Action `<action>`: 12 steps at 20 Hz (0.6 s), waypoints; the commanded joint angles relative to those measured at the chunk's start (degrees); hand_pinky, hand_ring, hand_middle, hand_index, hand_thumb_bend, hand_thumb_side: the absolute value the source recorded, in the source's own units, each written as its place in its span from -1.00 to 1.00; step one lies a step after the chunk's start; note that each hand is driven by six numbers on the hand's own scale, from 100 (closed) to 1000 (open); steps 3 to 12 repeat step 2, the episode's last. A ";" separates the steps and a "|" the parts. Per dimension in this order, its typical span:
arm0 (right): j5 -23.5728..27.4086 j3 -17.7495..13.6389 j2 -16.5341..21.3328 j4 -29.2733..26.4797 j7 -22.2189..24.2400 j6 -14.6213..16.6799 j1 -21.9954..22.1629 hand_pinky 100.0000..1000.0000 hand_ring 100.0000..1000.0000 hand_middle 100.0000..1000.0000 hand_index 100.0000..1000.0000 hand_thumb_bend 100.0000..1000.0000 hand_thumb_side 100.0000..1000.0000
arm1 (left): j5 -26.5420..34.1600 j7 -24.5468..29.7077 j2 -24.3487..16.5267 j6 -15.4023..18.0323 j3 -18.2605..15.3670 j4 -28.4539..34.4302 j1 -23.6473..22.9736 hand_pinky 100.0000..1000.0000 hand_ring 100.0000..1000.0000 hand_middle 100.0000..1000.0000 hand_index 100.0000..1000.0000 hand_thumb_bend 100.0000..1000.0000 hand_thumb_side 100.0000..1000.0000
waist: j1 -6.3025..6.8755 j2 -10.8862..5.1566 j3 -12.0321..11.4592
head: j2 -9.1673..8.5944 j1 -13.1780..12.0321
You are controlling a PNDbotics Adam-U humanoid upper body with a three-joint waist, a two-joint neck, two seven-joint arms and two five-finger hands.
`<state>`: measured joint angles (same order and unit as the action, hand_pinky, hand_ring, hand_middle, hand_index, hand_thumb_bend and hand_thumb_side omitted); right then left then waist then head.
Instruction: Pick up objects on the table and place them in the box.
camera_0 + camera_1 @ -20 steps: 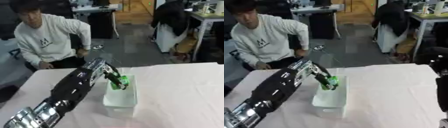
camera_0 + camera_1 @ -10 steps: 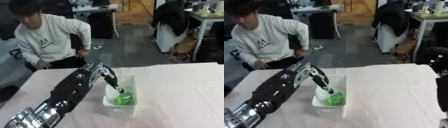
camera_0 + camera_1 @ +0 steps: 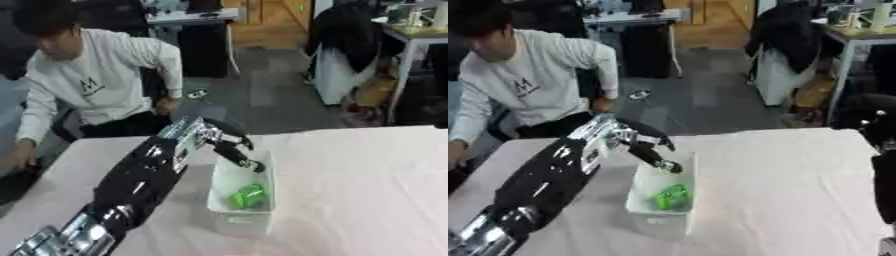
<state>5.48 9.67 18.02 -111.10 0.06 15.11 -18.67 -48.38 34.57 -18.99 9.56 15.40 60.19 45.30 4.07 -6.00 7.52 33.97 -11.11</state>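
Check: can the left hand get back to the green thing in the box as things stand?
Probably yes. The left hand hangs over the far end of the box, which is open on top, and the green thing lies uncovered at the near end. Nothing sits between them; only the box walls could crowd the fingers.

- Tabletop (image 3: pixel 367 170): pale pinkish cloth cover, fills the lower half of the view, far edge runs roughly level.
- Floor (image 3: pixel 262 95) past the far edge: dark grey.
- Wooden cabinet or door (image 3: pixel 271 20) at the back, orange-brown.
- White desk (image 3: pixel 188 22) back centre, clutter on top.
- White table (image 3: pixel 859 40) far right, items on it too blurred to make out.
- Black coat (image 3: pixel 350 35) draped over a chair beside it.
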 commanded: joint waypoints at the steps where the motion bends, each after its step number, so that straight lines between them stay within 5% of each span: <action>1: -0.11 -0.60 0.44 -0.77 -0.28 0.07 -1.13 0.16 0.23 0.27 0.46 -1.00 0.96 | 7.91 -13.82 0.11 -1.38 -3.36 10.93 -5.63 0.74 0.78 0.92 1.00 -0.90 1.00 | -0.58 -0.01 -0.47 | -1.01 1.66; 2: -0.21 -0.72 0.51 -0.77 -0.38 0.08 -1.05 0.16 0.23 0.27 0.46 -1.00 0.96 | 10.87 -17.89 1.09 -2.30 -4.10 14.02 -8.73 0.70 0.71 0.88 0.99 -0.91 1.00 | -0.70 0.08 -0.63 | -1.20 2.33; 12: -0.21 -0.72 0.51 -0.77 -0.38 0.08 -1.05 0.16 0.23 0.27 0.46 -1.00 0.96 | 10.87 -17.89 1.09 -2.30 -4.10 14.02 -8.73 0.70 0.71 0.88 0.99 -0.91 1.00 | -0.70 0.08 -0.63 | -1.20 2.33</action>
